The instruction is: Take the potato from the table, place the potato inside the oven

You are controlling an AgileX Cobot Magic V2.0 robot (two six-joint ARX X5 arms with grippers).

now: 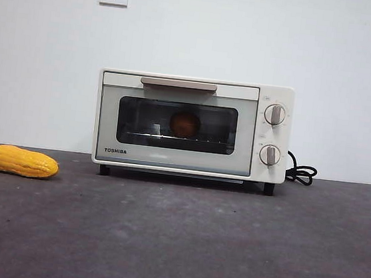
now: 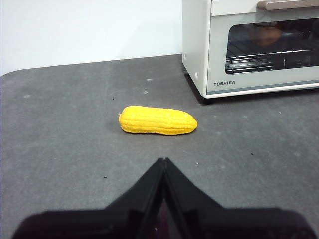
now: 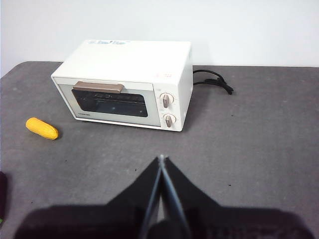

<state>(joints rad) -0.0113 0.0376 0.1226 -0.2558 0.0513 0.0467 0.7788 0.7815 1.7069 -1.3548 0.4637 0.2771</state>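
One cream-white toaster oven (image 1: 192, 126), door closed — one orange-brown potato (image 1: 185, 124) inside; one yellow corn cob (image 1: 22, 161) outside. Left gripper (image 2: 163, 162) and right gripper (image 3: 161, 158) clenched, empty.

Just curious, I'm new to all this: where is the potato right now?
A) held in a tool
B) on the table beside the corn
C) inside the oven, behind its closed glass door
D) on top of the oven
C: the potato shows through the window of the shut oven, resting on its rack.
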